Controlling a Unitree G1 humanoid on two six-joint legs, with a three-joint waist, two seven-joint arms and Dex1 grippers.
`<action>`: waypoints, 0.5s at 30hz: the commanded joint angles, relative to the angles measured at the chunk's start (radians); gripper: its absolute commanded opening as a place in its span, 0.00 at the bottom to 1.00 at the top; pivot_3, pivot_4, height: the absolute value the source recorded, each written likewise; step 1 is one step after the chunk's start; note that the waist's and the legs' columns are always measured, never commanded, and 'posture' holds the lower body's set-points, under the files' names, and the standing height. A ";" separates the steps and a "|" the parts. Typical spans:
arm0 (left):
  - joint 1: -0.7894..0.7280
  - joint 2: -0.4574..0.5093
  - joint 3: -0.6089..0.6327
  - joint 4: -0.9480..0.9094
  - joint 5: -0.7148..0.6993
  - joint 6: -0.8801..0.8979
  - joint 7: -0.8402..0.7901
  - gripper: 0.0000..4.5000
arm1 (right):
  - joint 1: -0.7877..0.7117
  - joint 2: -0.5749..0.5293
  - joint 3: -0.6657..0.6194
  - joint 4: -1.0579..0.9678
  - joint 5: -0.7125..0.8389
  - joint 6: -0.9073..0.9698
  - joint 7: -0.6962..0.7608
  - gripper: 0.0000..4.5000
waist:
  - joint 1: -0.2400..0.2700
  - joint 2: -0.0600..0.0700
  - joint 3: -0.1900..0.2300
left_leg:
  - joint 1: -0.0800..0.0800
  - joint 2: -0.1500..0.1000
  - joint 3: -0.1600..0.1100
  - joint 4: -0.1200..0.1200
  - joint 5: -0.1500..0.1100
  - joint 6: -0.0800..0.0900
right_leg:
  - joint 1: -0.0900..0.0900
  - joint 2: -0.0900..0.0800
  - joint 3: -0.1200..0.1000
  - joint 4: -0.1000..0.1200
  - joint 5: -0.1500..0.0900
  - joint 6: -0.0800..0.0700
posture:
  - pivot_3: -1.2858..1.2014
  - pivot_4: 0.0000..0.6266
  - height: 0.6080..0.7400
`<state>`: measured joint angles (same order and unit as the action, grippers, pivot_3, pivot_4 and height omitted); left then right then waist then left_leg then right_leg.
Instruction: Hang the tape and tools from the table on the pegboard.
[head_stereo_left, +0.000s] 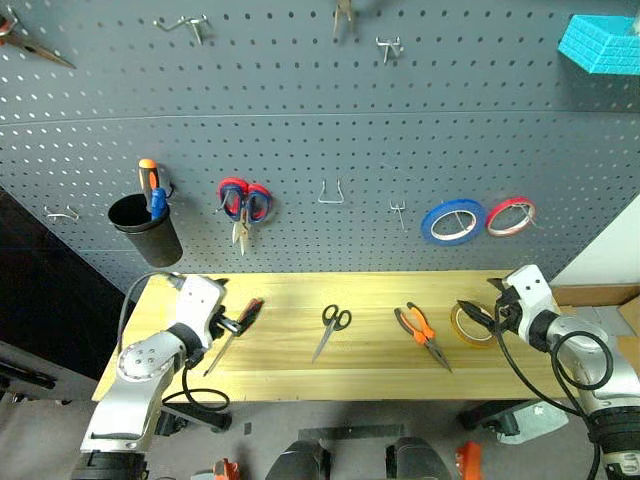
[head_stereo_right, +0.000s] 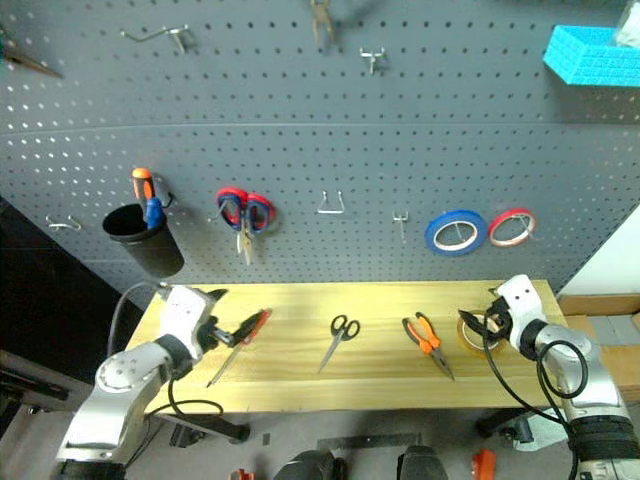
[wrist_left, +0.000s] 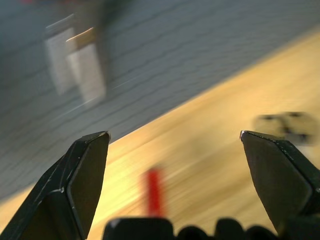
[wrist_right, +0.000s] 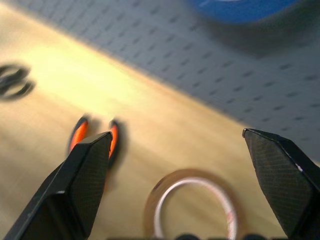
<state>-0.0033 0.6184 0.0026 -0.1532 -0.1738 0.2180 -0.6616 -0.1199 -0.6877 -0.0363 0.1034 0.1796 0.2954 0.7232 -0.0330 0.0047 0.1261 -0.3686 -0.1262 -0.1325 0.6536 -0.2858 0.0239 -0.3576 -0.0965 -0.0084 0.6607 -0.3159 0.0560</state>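
Observation:
On the light wooden table (head_stereo_left: 290, 300) lie, from left to right, a red-handled screwdriver (head_stereo_left: 252, 307), small black scissors (head_stereo_left: 335, 319), orange-and-black pliers (head_stereo_left: 420, 330) and a tan roll of tape (head_stereo_left: 470, 327). My left gripper (head_stereo_left: 233, 322) is open high above the table, and the screwdriver's handle shows low between its fingers (wrist_left: 154, 192). My right gripper (head_stereo_left: 478, 315) is open well above the table, and the tape ring (wrist_right: 192, 205) shows low between its fingers. The dark grey pegboard (head_stereo_left: 330, 130) rises behind the table.
On the pegboard hang a black cup with orange-and-blue screwdrivers (head_stereo_left: 145, 225), red-and-blue scissors (head_stereo_left: 243, 205), a blue roll (head_stereo_left: 453, 221), a red roll (head_stereo_left: 510, 216) and a teal basket (head_stereo_left: 600, 42). Bare hooks (head_stereo_left: 331, 193) sit mid-board above the table.

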 joint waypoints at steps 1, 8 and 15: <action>-0.050 0.035 -0.085 -0.073 0.005 -0.034 -0.126 1.00 | 0.005 -0.038 0.042 -0.070 -0.037 0.052 0.028 1.00 | -0.001 0.000 0.014 | 0.000 0.000 0.000 0.000 0.000 0.000 | 0.000 0.000 0.000 -0.001 0.000 0.000 | 0.45 0.29 1.00; -0.233 0.003 -0.189 0.004 -0.024 -0.038 -0.279 1.00 | -0.060 0.017 0.082 -0.033 -0.080 0.210 -0.050 1.00 | -0.021 -0.002 0.050 | -0.015 0.001 0.000 0.003 0.001 0.000 | -0.013 0.000 -0.002 0.002 0.000 0.000 | 0.44 0.38 1.00; -0.391 -0.066 -0.249 0.107 -0.009 -0.079 -0.354 1.00 | -0.122 0.028 0.137 0.059 -0.146 0.224 -0.065 1.00 | -0.029 -0.009 0.094 | -0.017 0.001 0.001 0.007 0.001 0.000 | -0.014 0.000 -0.002 0.003 0.000 0.000 | 0.44 0.45 1.00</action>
<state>-0.3784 0.5528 -0.2391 -0.0386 -0.1809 0.1650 -0.9950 -0.2293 -0.6558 0.0984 0.1603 0.0536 0.5323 0.6576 -0.0623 -0.0042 0.2197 -0.3854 -0.1254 -0.1309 0.6606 -0.2853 0.0237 -0.3719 -0.0967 -0.0101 0.6638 -0.3154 0.0560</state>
